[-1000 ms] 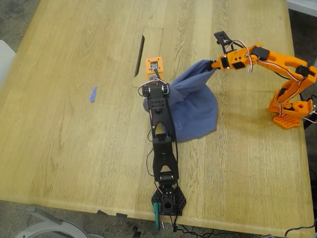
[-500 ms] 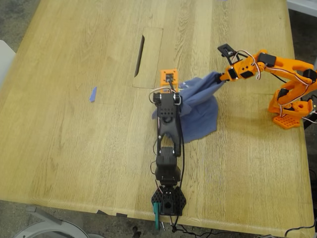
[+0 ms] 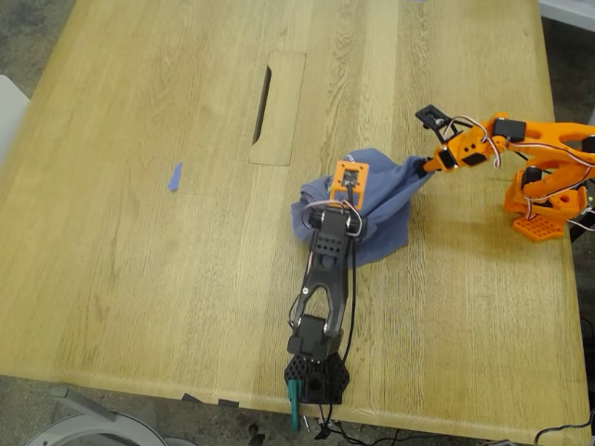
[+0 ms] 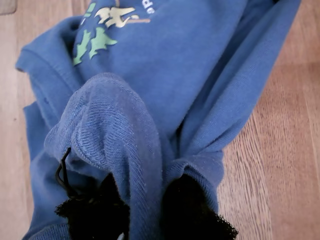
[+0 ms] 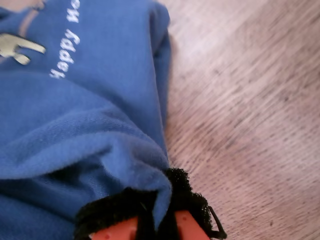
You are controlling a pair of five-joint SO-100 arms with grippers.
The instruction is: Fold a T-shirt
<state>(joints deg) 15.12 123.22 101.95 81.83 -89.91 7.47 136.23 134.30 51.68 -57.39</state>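
On the exterior view's left, a small blue scrap (image 3: 174, 177) is lying alone on the wooden table (image 3: 121, 279), well apart from the work. Near the middle, my first gripper (image 3: 337, 210), on the black arm, is holding a ribbed hem of the T-shirt (image 3: 383, 223) between its closed jaws; in the first wrist view the fabric (image 4: 165, 65) is bunching up over the dark pads. The shirt is sitting as a crumpled heap on the table, between the two arms. To the exterior view's right, my second gripper (image 3: 426, 168), on the orange arm, is also pinching an edge of the cloth (image 5: 90, 125). I judge the step is gathering the shirt. Next, both grippers should be carrying the held edge on toward the front and laying it down.
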